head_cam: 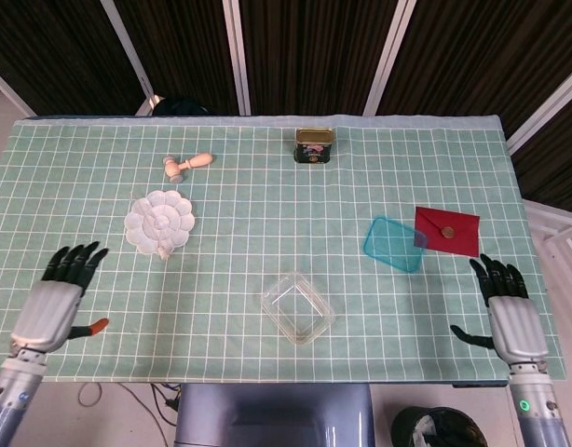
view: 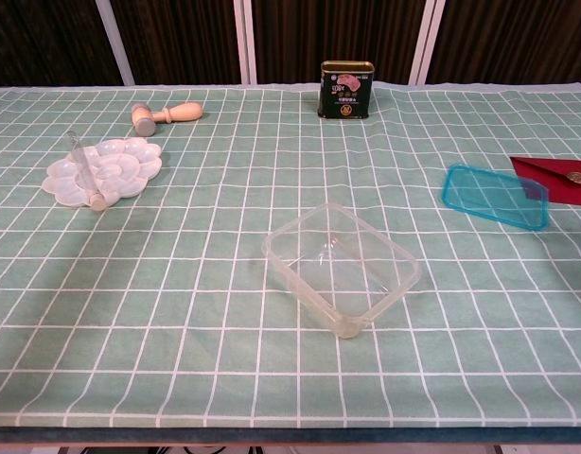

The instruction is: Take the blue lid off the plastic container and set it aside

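The clear plastic container [head_cam: 297, 308] [view: 342, 268] stands uncovered near the table's front middle. The blue lid [head_cam: 394, 244] [view: 495, 196] lies flat on the cloth to its right, one corner overlapping the red envelope [head_cam: 447, 230] [view: 556, 177]. My left hand [head_cam: 55, 300] hangs over the table's front left edge, fingers spread, holding nothing. My right hand [head_cam: 506, 310] sits at the front right edge, fingers apart and empty, well clear of the lid. Neither hand shows in the chest view.
A white flower-shaped palette [head_cam: 159, 222] [view: 103, 170] with a small tube lies at the left. A wooden mallet [head_cam: 187, 165] [view: 165, 114] sits behind it. A dark tin [head_cam: 314, 145] [view: 346, 90] stands at the back middle.
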`<state>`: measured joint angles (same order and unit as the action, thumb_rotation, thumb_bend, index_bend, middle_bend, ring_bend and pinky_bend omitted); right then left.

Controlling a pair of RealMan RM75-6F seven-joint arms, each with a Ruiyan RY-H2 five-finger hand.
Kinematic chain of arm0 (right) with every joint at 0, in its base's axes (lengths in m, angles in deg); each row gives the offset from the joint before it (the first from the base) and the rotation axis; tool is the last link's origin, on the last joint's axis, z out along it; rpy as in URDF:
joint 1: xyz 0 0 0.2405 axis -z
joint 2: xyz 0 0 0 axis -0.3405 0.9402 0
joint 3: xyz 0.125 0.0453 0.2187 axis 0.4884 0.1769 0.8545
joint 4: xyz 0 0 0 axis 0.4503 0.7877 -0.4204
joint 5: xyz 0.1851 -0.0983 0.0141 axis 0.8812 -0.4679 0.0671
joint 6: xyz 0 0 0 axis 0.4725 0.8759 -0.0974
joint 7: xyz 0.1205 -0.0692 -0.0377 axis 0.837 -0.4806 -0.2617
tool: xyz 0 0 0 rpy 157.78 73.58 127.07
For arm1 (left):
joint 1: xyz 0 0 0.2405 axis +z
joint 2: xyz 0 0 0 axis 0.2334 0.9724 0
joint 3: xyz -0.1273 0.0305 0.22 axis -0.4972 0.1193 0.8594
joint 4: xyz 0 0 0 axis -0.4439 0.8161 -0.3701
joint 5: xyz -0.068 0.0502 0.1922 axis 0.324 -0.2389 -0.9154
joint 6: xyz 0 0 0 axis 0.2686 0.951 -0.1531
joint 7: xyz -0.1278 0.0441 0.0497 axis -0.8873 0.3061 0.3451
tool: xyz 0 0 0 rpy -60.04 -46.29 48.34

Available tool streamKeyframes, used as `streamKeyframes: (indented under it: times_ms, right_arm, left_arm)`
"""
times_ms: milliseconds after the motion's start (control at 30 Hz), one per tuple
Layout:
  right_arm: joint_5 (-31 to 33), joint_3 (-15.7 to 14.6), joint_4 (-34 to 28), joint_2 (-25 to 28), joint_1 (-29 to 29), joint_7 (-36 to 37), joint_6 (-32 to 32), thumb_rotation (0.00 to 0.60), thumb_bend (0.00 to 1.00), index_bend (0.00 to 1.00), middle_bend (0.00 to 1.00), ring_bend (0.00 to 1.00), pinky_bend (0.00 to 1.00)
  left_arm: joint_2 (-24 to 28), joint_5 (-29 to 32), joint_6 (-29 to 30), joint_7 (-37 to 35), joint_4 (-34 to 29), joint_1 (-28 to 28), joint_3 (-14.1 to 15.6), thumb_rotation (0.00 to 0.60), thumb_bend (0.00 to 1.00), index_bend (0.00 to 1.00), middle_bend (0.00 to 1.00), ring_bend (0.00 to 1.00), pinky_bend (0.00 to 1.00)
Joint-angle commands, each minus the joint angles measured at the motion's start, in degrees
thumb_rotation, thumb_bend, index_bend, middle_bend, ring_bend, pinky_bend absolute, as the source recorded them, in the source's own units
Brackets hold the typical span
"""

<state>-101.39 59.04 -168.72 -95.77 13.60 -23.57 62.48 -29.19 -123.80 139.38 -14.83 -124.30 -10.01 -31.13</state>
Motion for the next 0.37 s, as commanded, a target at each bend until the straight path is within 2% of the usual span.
streamKeyframes:
  times_ms: [33,233,367]
  right_arm:
    - [-3.1,-2.2,1.1,2.7,3.5,3.0,4.7,0.6,0.21,0.0,0.0,0.0,0.0]
    - [-2.3,-1.5,2.8,3.9,5.8,5.4,8.4,0.6,0.21,0.0,0.0,0.0,0.0]
    - [-0.6,-0.4,1.8,4.6,6.4,7.5,9.3,0.6,0.21,0.0,0.0,0.0,0.0]
  left_arm:
    - [-1.1,-4.2,7.1,-6.6,8.0,7.6,1.6,0.6,0.0,0.0,0.0,0.0,0.03]
    - [-3.2,-5.2,12.2,-13.5,17.8,13.9,-0.8,0.6,0.0,0.0,0.0,0.0,0.03]
    - [-3.6,-5.4,13.4,-15.3,21.2,15.6,-3.0,0.6,0.0,0.0,0.0,0.0,0.03]
